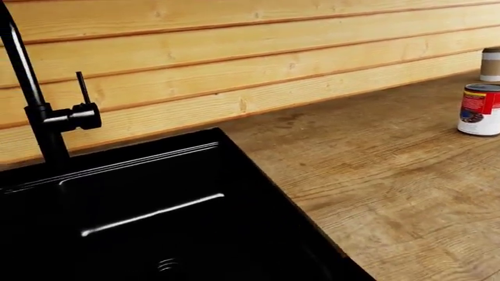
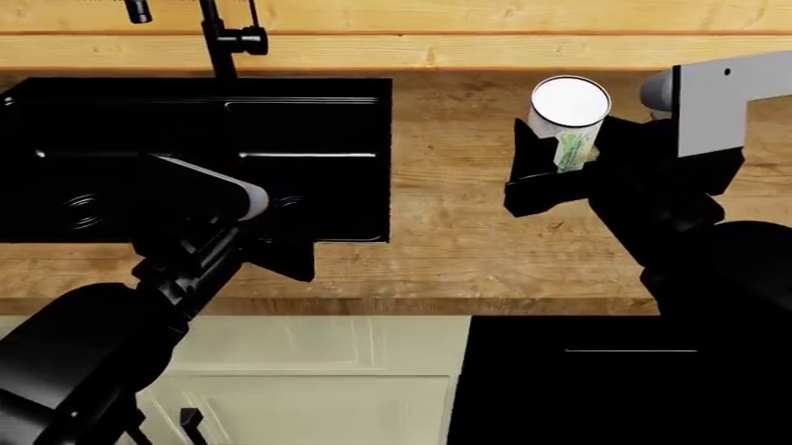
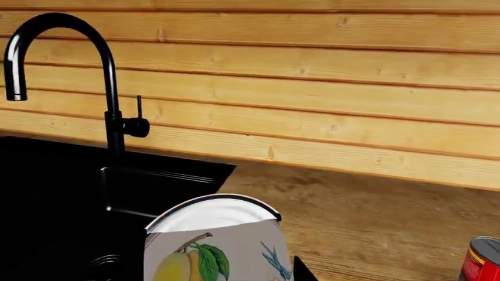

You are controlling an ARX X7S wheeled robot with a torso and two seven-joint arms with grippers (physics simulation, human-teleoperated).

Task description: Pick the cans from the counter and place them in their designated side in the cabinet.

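My right gripper is shut on the can with the pale green-and-white label, holding it upright above the counter, right of the sink. In the right wrist view that can, printed with a pear, fills the lower middle. The red-and-white can stands on the counter away from the wall, and its edge also shows in the right wrist view. It is hidden in the head view. My left gripper hangs over the sink's front edge, its black jaws lost against the black basin.
A black double-basin sink with a black tap is set into the counter at the left. A tan-and-white can with a dark grey top stands by the wood-plank wall behind the red-and-white can. Cream cabinet fronts lie below the counter.
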